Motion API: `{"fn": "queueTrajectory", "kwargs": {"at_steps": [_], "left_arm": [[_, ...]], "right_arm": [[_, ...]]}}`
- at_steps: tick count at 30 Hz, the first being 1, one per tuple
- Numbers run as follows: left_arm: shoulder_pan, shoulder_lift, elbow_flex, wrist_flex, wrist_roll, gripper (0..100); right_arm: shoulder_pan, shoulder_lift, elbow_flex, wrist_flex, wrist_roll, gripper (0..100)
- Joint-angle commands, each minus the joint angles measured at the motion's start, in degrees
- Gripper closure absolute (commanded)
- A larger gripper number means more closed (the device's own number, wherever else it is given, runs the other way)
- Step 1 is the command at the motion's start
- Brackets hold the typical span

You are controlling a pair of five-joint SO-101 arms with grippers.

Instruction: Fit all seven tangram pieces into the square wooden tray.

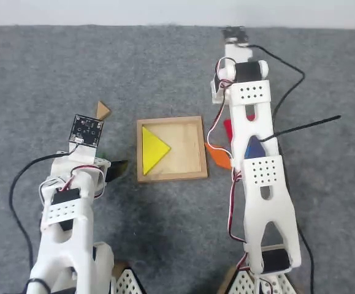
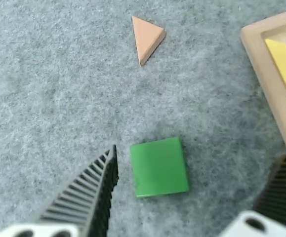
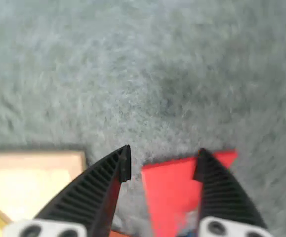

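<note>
The square wooden tray (image 1: 171, 174) lies mid-table with a yellow triangle (image 1: 152, 149) in its left half. My left gripper (image 2: 192, 192) is open low over the carpet, and the green square (image 2: 160, 167) lies flat between its fingers, closer to one of them. A tan triangle (image 2: 147, 35) lies beyond it, also seen as the tan triangle (image 1: 103, 110) left of the tray. My right gripper (image 3: 163, 163) is open just above a red piece (image 3: 175, 187) beside the tray's corner (image 3: 34, 163). One fingertip overlaps the red piece's edge.
Right of the tray, a red piece (image 1: 228, 127), a blue piece (image 1: 254, 147) and an orange piece (image 1: 217, 156) lie partly hidden under the right arm (image 1: 251, 122). Grey carpet covers the table. A black cable (image 1: 306, 125) trails off to the right.
</note>
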Motion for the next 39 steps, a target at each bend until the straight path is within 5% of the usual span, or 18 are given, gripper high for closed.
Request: {"fn": "queueTrajectory", "kwargs": {"at_steps": [1,22,39], "left_arm": [[0.09,-1.76,-0.31,-1.41,-0.88,56],[0.09,-1.76,-0.31,-1.41,-0.88,56],[0.09,-1.76,-0.31,-1.41,-0.88,56]], "right_arm": [[0.04,0.66,-2.81,1.89,-7.03,72.2],[1.36,10.33,-2.81,-0.31,-10.02,63.6],[2.24,10.15,2.55,2.15,-3.16,63.8]]}}
